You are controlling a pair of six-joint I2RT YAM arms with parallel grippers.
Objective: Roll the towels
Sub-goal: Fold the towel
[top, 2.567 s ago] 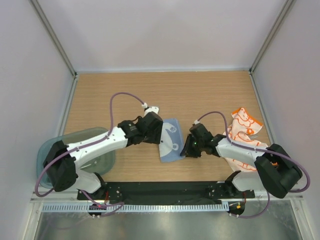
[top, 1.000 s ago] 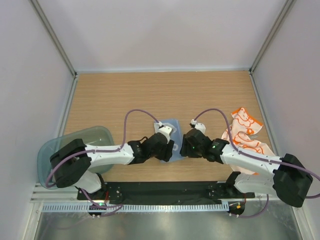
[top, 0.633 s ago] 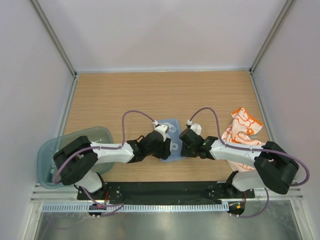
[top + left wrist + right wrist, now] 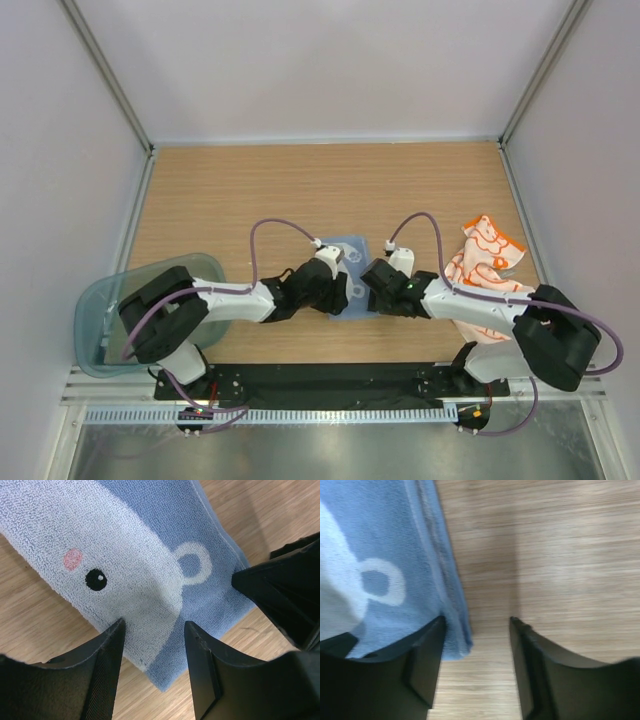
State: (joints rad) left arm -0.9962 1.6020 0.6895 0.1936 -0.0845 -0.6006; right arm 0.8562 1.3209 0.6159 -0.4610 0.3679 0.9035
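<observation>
The pale blue terry towel with a white animal face [image 4: 352, 250] lies flat on the wooden bench [image 4: 300, 190], toward 6 o'clock from its centre. The left tool [image 4: 152, 625] is released, its fingers spread over the towel's near corner. The right tool [image 4: 477, 620] is also released, straddling the towel's 3 o'clock hem. A crumpled orange-and-white patterned towel [image 4: 485, 255] lies at 3 o'clock, and a translucent blue-green plastic tray [image 4: 95, 310] at 8 o'clock.

The right gripper [image 4: 476, 624] hangs low over the wooden table [image 4: 560, 555], its two black fingers [image 4: 422, 662] spread apart. A blue towel [image 4: 395, 535] with a pale ring [image 4: 399, 586] fills the left side. Its hemmed edge ends between the fingers, and the right finger is over bare wood.
</observation>
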